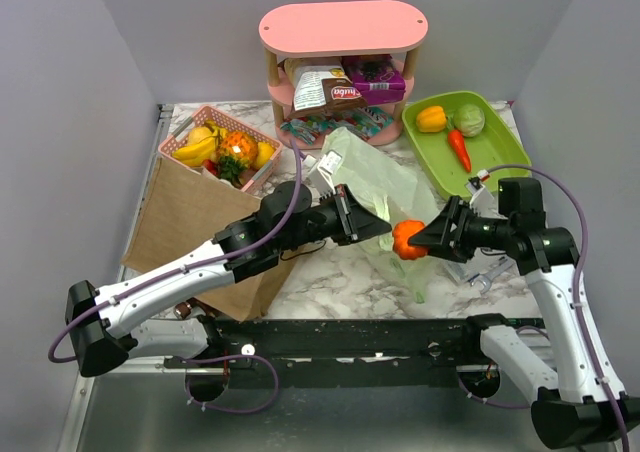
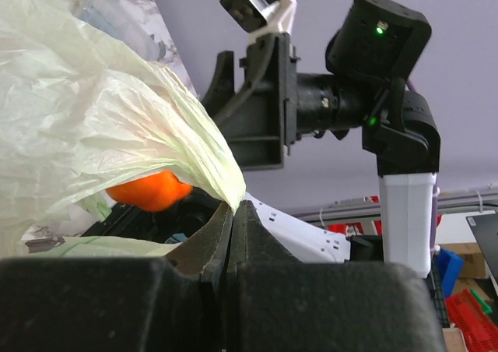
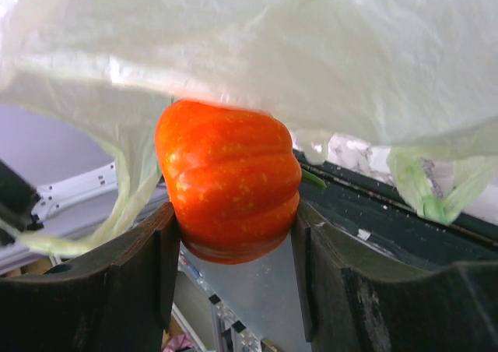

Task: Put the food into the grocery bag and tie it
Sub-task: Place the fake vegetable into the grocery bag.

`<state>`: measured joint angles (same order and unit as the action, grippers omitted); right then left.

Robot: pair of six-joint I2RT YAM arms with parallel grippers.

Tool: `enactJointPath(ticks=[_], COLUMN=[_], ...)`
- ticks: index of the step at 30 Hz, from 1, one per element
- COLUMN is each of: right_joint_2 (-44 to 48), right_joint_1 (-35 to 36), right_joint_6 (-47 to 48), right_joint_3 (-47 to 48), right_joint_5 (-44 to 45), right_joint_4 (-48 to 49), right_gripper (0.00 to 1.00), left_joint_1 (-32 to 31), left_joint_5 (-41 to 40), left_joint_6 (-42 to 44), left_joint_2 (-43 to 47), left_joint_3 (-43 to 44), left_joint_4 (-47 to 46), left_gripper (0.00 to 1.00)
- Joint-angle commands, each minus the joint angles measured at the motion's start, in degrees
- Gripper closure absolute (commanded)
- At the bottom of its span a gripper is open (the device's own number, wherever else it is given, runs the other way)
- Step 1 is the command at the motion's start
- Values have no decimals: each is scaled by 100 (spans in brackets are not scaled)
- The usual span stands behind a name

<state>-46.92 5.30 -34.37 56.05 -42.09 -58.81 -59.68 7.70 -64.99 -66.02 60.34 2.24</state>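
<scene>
The pale-green grocery bag (image 1: 385, 197) lies crumpled mid-table. My left gripper (image 1: 362, 215) is shut on its edge and holds it up; in the left wrist view the bag film (image 2: 93, 118) runs into the closed jaws. My right gripper (image 1: 420, 240) is shut on an orange pumpkin (image 1: 408, 239), held at the bag's opening. In the right wrist view the pumpkin (image 3: 229, 179) sits between both fingers, with the bag (image 3: 311, 56) draped just above it. A carrot (image 1: 459, 149), a yellow pepper (image 1: 431, 118) and a cabbage (image 1: 469, 120) lie in the green tray (image 1: 500, 157).
A pink shelf (image 1: 343, 67) at the back holds a snack pack (image 1: 328, 88) and a purple box (image 1: 375, 77). A pink basket (image 1: 190, 137) of fruit stands at the back left. A brown paper bag (image 1: 190, 222) lies on the left, under my left arm.
</scene>
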Motion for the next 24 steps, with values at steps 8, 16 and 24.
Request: enactJointPath(ticks=[8, 16, 24], right_joint_2=[-929, -1337, -1645], right_joint_1=[396, 685, 709], right_joint_6=[-345, -342, -559], right_joint_3=[193, 486, 550], right_joint_5=[786, 1351, 1478], right_joint_4=[1360, 1512, 2179], right_gripper=[55, 50, 48], left_joint_1=[18, 27, 27], left_joint_5=[155, -22, -59], left_joint_6=[98, 171, 59], left_joint_2=[157, 424, 750], left_joint_3=[210, 28, -404], left_joint_4=[-99, -22, -192], left_gripper=[100, 100, 100])
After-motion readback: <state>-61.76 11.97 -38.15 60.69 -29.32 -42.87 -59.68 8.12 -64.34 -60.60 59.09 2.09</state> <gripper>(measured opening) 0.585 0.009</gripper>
